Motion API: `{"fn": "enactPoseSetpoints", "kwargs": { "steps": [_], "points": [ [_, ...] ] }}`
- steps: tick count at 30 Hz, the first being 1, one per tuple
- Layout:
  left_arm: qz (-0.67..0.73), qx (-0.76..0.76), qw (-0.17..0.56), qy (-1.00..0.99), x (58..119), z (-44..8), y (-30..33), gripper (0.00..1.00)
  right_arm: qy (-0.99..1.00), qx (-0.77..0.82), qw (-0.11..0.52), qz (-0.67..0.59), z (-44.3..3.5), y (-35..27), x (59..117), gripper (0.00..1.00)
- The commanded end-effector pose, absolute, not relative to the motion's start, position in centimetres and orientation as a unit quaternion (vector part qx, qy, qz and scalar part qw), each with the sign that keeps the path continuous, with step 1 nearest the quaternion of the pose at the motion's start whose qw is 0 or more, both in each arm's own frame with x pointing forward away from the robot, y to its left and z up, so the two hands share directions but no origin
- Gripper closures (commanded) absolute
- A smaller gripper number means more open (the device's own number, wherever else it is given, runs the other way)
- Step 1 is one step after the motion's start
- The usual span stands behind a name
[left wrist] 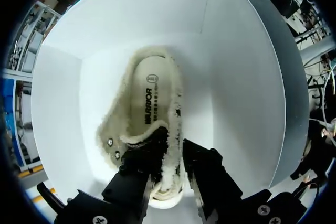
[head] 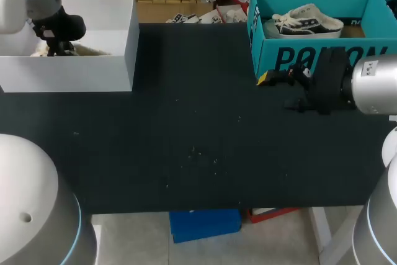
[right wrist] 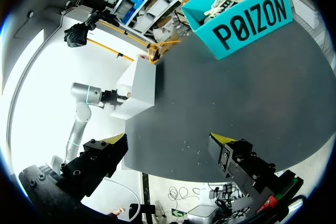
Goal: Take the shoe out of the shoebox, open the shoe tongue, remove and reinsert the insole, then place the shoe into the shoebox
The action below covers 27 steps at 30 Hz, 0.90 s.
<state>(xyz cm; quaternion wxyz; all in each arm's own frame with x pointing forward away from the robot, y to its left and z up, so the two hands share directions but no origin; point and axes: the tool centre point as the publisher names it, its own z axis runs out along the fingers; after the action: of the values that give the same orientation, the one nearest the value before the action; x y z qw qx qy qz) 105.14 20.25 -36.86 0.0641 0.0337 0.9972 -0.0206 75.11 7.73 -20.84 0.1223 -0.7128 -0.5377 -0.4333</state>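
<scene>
My left gripper (left wrist: 172, 150) is down inside the white shoebox (left wrist: 131, 19) and clenched on the fleece-lined shoe (left wrist: 122, 121). One finger sits inside the opening and the other outside, with the fluffy side wall pinched between them. The shoe lies flat on the box floor, and its insole (left wrist: 148, 106) faces up with a small round badge and a line of dark lettering along it. Two small metal studs show on the shoe's outer flank.

The box walls rise close around the shoe on every side, and the only open way is straight up. My fingers cover the near end of the shoe, and their yellow tips are buried in the fleece. From the head view almost nothing of the shoe shows past my left arm, and the box is cut off at that view's edge.

My right gripper (right wrist: 170, 140) hangs released, its fingers spread wide over the black table (head: 186, 122) with nothing between them. It sits just beside the front corner of a teal box (head: 316, 54). Large dark letters run across the box's front wall, partly hidden by my right arm. A pale sneaker (head: 307, 22) with dark trim lies inside. A wide stretch of bare table separates the two boxes.
</scene>
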Motion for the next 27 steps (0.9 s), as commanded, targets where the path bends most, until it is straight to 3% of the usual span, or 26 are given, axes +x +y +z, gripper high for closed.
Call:
{"fn": "enactPoseSetpoints", "kwargs": {
  "steps": [1,4,18,23,25,27],
  "points": [
    [-0.020,0.035,0.062,0.997,105.4,-36.6,20.2,0.44,-0.538,-0.713,0.123,-0.433,-20.8,7.7,75.1,0.00],
    [-0.023,0.035,0.061,0.997,105.6,-36.1,20.1,0.52,-0.538,-0.713,0.123,-0.433,-20.8,7.7,75.1,0.00],
    [-0.020,0.037,0.079,0.996,105.9,-31.3,19.2,0.54,-0.538,-0.713,0.123,-0.433,-20.8,7.7,75.1,0.00],
    [-0.010,0.029,0.080,0.996,105.5,-28.8,18.3,0.49,-0.538,-0.713,0.123,-0.433,-20.8,7.7,75.1,0.00],
    [-0.008,0.028,0.081,0.996,105.4,-27.8,17.9,0.35,-0.538,-0.713,0.123,-0.433,-20.8,7.7,75.1,0.00],
    [-0.007,0.026,0.082,0.996,105.1,-26.8,17.4,0.33,-0.538,-0.713,0.123,-0.433,-20.8,7.7,75.1,0.00]
  ]
}}
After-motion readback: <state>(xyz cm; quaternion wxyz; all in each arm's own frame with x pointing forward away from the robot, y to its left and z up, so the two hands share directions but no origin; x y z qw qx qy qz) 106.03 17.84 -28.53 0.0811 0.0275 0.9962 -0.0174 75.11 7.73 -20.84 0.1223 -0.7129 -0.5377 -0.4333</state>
